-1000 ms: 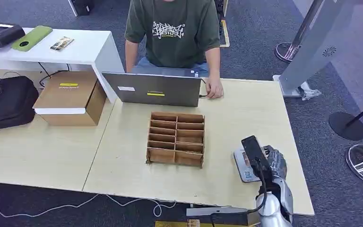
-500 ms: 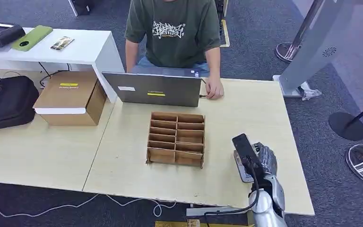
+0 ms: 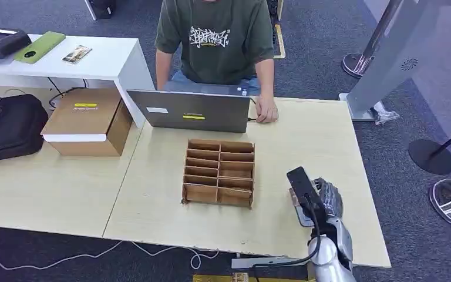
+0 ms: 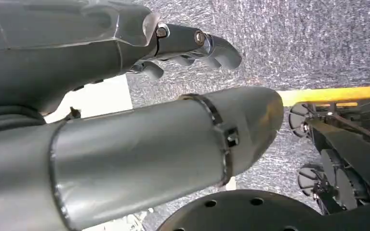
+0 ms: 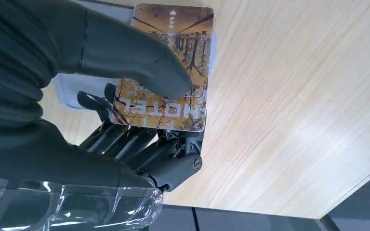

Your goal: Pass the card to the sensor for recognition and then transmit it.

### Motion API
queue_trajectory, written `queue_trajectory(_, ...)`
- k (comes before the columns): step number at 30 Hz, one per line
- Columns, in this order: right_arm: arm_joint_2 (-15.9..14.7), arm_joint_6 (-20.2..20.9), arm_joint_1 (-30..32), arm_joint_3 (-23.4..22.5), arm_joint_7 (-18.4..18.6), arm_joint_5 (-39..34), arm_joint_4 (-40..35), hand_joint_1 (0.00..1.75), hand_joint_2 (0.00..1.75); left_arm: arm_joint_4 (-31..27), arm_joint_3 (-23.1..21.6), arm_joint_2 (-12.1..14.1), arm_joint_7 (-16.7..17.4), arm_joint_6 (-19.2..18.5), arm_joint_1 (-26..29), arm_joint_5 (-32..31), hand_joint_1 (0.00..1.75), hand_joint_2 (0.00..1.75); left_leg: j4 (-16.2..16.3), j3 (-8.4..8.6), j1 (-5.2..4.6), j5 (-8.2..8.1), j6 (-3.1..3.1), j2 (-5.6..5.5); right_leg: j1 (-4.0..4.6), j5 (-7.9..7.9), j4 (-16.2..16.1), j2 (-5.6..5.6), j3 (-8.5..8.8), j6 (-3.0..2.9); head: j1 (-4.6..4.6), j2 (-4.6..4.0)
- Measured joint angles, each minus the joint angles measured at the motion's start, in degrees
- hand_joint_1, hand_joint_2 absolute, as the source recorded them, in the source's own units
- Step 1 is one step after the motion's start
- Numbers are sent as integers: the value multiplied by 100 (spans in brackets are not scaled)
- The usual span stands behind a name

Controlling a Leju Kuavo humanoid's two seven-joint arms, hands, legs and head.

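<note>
Pale wooden bench [image 3: 305, 135] carries a brown cardboard organiser with many compartments [image 3: 218, 173], and you can take it as your landmark. To the right of it, near the bench edge, your right hand [image 5: 139, 120] pinches the brown printed hotel card [image 5: 166, 72] between thumb and fingers, just over the flat grey card sensor [image 5: 72, 94]. Your left hand [image 4: 192, 45] hangs over the carpet with fingers open, holding nothing. I judge the pinch is shallow: the card may slip or tilt if you move fast, and then the sensor cannot read it.
</note>
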Motion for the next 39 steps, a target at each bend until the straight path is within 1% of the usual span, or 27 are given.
queue_trajectory(5, -24, -277, -54, -2, -20, 7, 33, 175, 175, 0, 0, 20, 9, 39, -1, -20, 0, 0, 0, 1, 0, 0, 0, 2, 0, 0, 0, 2, -1, 0, -2, 0)
queue_trajectory(11, -183, -302, -105, -59, -26, 7, 31, 175, 175, 0, 0, 44, 15, 70, -8, -11, 0, 0, 0, 2, -1, 0, 0, 1, 0, 0, 0, 1, 0, 0, 0, 0)
queue_trajectory(16, -232, -301, -105, -129, -28, 7, 31, 175, 175, 0, 0, 44, 13, 76, -8, 20, 0, 0, 0, 1, 0, 0, 0, 1, 0, 0, 0, 1, -1, 0, -2, 0)
queue_trajectory(22, -297, -363, -89, -317, -24, 92, -39, 175, 175, 0, 0, 42, 13, 72, -6, 50, 0, 0, 0, 1, 0, 0, 0, 2, 0, 0, 0, 1, -1, 0, 0, 0)
queue_trajectory(27, -304, -365, -62, -363, -24, 92, -72, 175, 175, 0, 0, 37, 13, 72, -5, 66, 0, 0, 0, 2, 0, 0, 0, 2, 0, 0, 0, 1, -1, 0, 0, 0)
queue_trajectory(34, -304, -331, 34, -448, -22, 59, -147, 175, 175, 0, 0, 44, 13, 61, -7, 66, 0, 0, 0, 1, 0, 0, 0, 1, 0, 0, 0, 1, -1, 0, 0, 0)
queue_trajectory(39, -306, 16, 30, -472, 42, 112, -129, 175, 175, 0, 0, 50, 17, 61, -10, 50, 0, 0, 0, 3, 0, 0, 0, 3, 0, 0, 0, 5, -1, 0, -2, 0)
